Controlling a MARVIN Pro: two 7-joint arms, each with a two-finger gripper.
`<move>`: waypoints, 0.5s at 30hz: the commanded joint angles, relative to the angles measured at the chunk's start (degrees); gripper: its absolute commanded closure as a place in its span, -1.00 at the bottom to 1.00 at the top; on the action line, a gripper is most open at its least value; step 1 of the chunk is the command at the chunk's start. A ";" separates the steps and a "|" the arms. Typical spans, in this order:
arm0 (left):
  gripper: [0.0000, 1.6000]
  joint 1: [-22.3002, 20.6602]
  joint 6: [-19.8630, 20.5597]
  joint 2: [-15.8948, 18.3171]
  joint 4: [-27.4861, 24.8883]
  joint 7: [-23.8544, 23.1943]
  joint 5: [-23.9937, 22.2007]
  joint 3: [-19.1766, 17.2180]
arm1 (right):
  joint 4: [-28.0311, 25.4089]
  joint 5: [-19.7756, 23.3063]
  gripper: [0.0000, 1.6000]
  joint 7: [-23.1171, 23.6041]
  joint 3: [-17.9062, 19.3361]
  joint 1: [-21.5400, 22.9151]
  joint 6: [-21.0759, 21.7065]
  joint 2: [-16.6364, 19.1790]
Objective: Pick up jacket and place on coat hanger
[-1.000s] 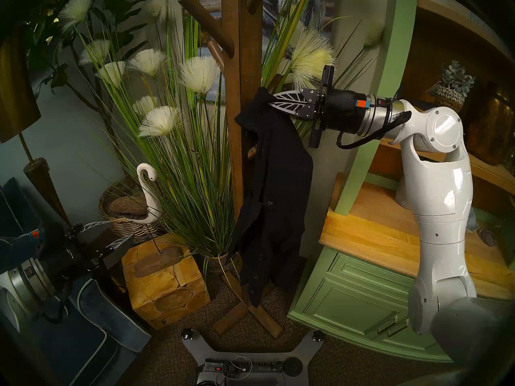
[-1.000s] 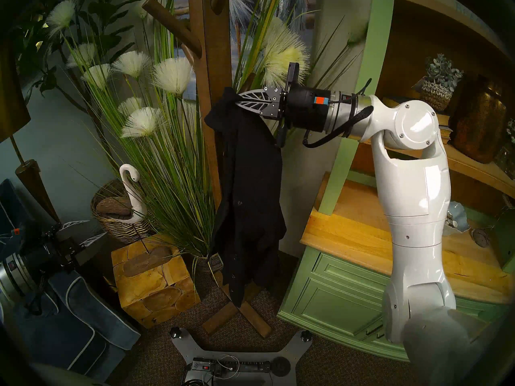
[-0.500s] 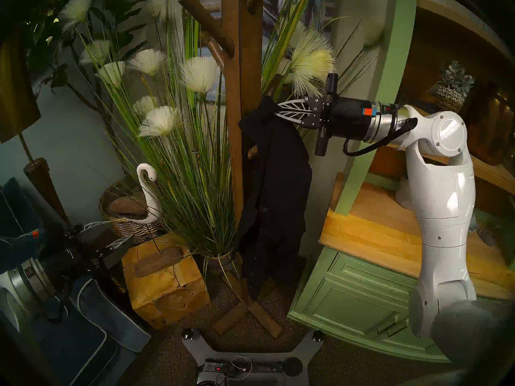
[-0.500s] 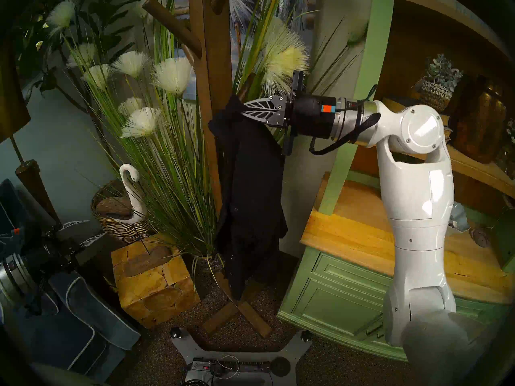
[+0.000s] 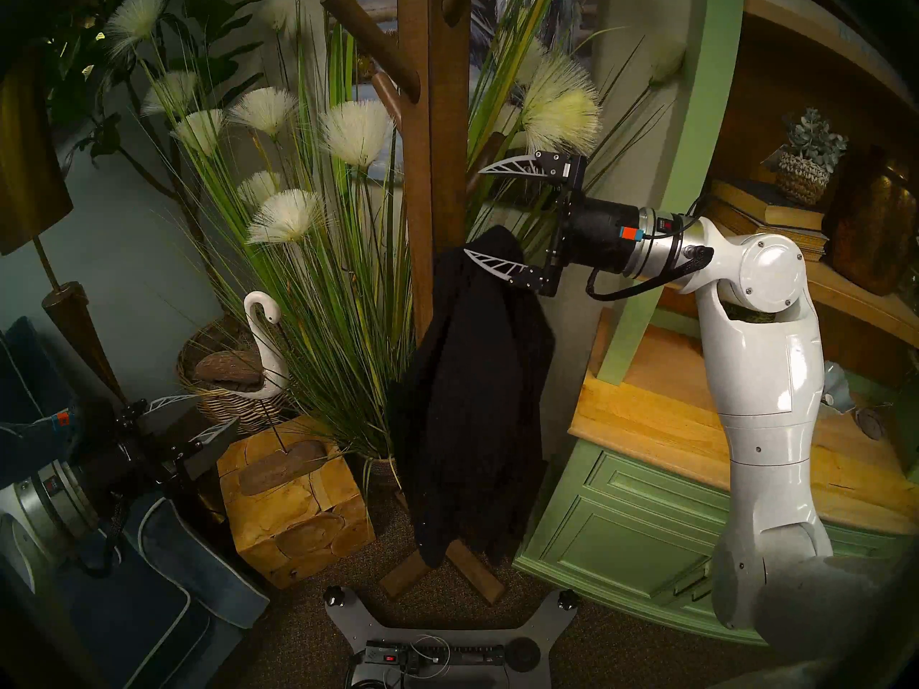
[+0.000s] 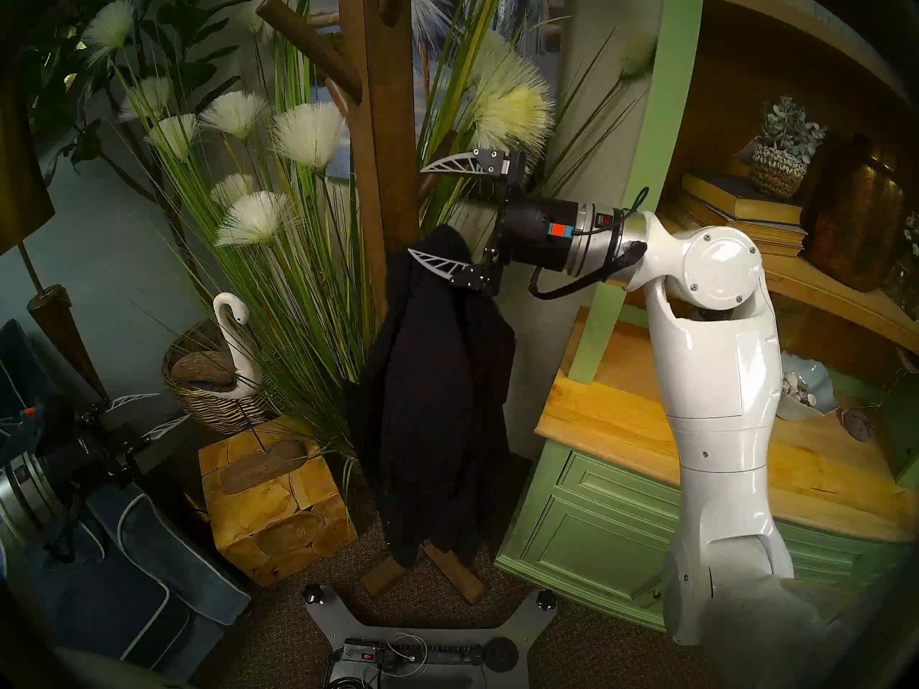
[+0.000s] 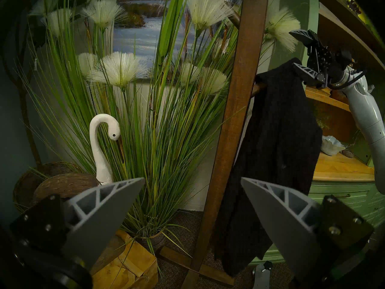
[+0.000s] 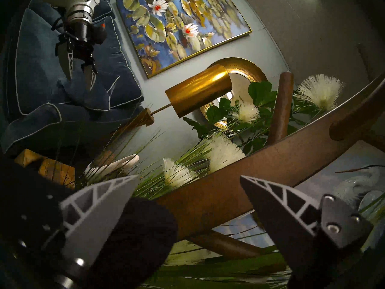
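Observation:
The black jacket [image 5: 477,375] hangs by its top from a low peg on the right side of the brown wooden coat stand [image 5: 432,126]. It droops down to the X-shaped foot. My right gripper [image 5: 472,211] is open and empty beside the post. Its lower finger lies against the jacket's top fold and its upper finger is above it. The right wrist view shows the jacket's top [image 8: 145,230] by one finger and the post [image 8: 270,167] across the frame. My left gripper [image 5: 219,408] is open and empty, low at the left. It looks at the stand [image 7: 239,94] and the jacket [image 7: 279,146].
A green cabinet [image 5: 621,524] with a wooden top stands right of the stand. A tall grass plant [image 5: 348,275], a white swan figure [image 5: 263,345] and a wooden block [image 5: 298,499] stand left of it. A brass floor lamp [image 5: 30,151] and blue cushions [image 5: 164,598] are at the far left.
My right gripper has opened and let go of the jacket. The jacket has dropped lower and now hangs from the peg on its own. The left arm has not moved.

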 commanded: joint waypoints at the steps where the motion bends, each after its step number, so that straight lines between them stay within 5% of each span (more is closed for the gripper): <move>1: -1.00 -0.12 0.02 0.09 -0.97 -0.94 -1.01 -0.12 | -0.19 1.01 -1.00 -1.06 1.94 1.32 0.56 -0.23; 7: -1.00 -0.12 0.02 0.09 -0.97 -0.94 -1.00 -0.12 | 0.47 2.31 -1.00 -0.94 3.42 0.88 0.10 -0.49; 15: -1.00 -0.18 -0.04 0.10 -0.90 -0.62 -0.68 0.04 | -6.69 13.99 -1.00 -3.83 9.92 -6.81 -1.34 -5.94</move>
